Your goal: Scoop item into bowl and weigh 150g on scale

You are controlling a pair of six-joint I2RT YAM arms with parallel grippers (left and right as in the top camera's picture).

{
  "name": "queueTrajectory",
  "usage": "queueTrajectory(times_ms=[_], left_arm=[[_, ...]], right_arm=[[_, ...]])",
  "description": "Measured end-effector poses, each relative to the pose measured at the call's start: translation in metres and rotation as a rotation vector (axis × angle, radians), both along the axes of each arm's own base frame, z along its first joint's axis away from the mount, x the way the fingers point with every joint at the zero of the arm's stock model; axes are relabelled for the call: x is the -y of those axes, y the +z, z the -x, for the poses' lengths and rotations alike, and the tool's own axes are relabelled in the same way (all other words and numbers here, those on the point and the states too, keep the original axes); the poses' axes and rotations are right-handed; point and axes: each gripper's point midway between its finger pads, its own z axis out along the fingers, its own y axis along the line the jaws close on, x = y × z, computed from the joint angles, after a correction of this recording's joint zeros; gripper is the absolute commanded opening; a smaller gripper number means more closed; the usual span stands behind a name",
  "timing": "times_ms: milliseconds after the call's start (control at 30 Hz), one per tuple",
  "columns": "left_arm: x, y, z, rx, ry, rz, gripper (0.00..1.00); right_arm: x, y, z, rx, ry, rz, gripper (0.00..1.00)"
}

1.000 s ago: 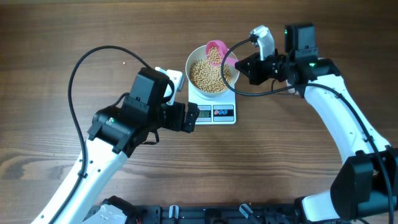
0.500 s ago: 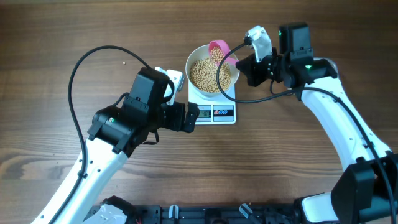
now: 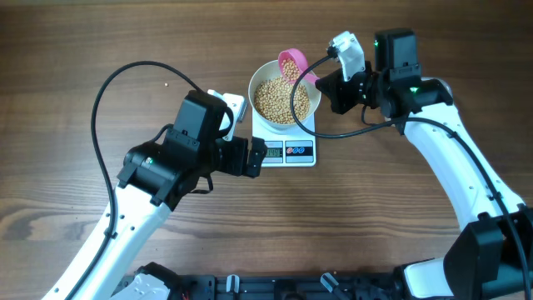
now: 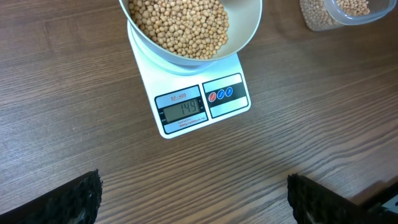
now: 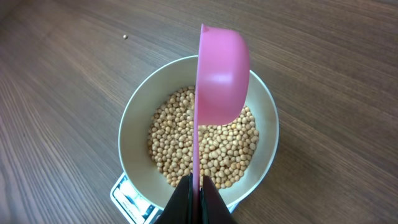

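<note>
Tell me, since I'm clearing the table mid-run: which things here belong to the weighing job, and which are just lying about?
In the job: beans, white bowl, scale under it, pink scoop in the shut right gripper, clear tub of beans.
Lying about: one stray bean on the table; left gripper, open and holding nothing.

Table [image 3: 75, 50]: dark brown wood-grain top, grain running left to right, filling the frame in every view. Light: soft and even, seemingly from above; shadows faint.
</note>
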Motion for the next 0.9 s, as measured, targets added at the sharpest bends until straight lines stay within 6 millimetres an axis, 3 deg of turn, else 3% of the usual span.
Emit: queueTrajectory(times_ms=[600, 900], left_arm=[[0.0, 0.0, 0.0, 0.0, 0.0, 0.0, 1.0], [0.0, 0.0, 0.0, 0.0, 0.0, 0.0, 1.0]], right_arm=[[-0.001, 0.001, 0.0, -0.018, -0.019, -0.02, 0.04], [-0.012, 0.015, -0.004, -0.046, -0.049, -0.14, 0.04]])
